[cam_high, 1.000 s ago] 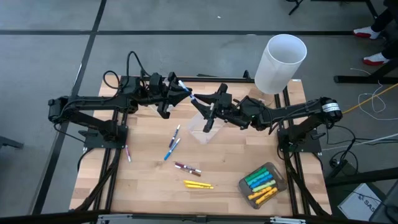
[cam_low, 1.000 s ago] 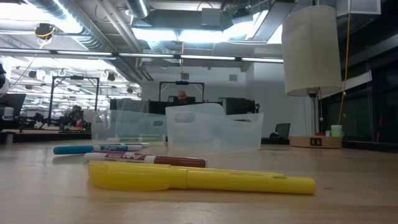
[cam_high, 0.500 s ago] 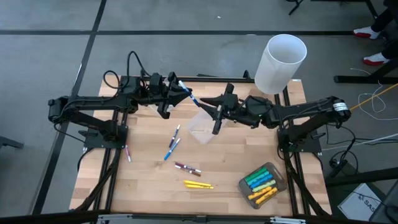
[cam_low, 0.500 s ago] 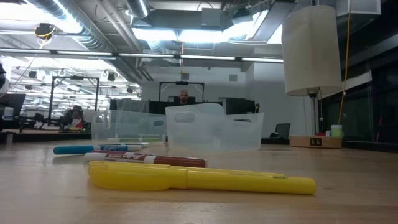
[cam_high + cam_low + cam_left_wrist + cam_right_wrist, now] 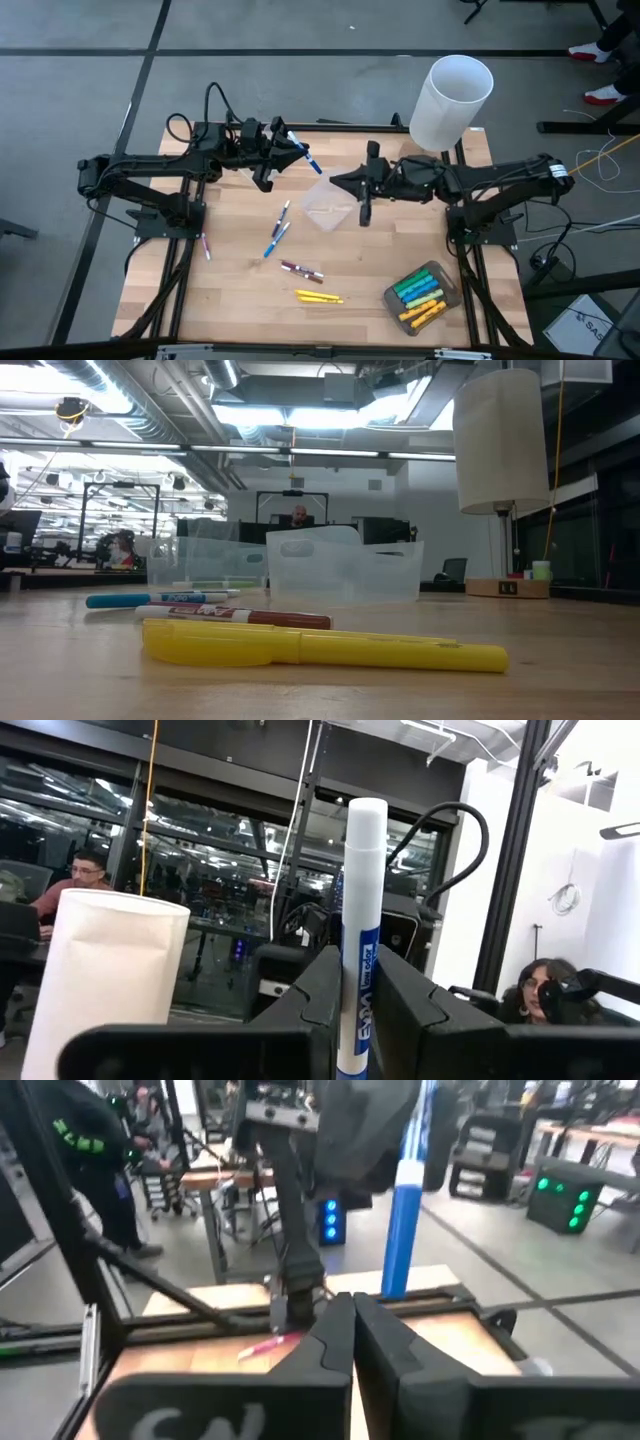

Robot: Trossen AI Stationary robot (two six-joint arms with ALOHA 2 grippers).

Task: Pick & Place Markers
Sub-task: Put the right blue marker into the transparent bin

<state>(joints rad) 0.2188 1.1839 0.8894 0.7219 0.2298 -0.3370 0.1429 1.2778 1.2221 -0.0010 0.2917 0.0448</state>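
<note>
My left gripper (image 5: 290,150) hangs above the table's far middle, shut on a white marker with blue print (image 5: 362,910). The marker's blue end (image 5: 312,163) sticks out toward the right arm and also shows in the right wrist view (image 5: 408,1210). My right gripper (image 5: 365,212) is shut on nothing, to the right of that marker, above the clear tub (image 5: 325,208). Loose markers lie flat on the wood: two blue-and-white ones (image 5: 278,228), two maroon ones (image 5: 301,270), two yellow ones (image 5: 318,297) and one by the left rail (image 5: 206,246). My left gripper pinches the marker's white barrel (image 5: 360,948) between its two fingers (image 5: 318,990), partway along its length. The fingers reach level from the table's left and lie across the marker. The marker is lifted clear of the table, its blue end slanting toward the right arm.
A tall white cylinder (image 5: 450,100) stands at the far right corner. A clear tub (image 5: 420,295) with yellow, green and blue markers sits at the near right. In the low view, a yellow marker (image 5: 320,645) lies nearest, with clear tubs (image 5: 340,570) behind.
My right gripper has drawn back from the held marker's blue end toward the table's right edge, and its fingers have shut on nothing. The left gripper and its marker have kept still.
</note>
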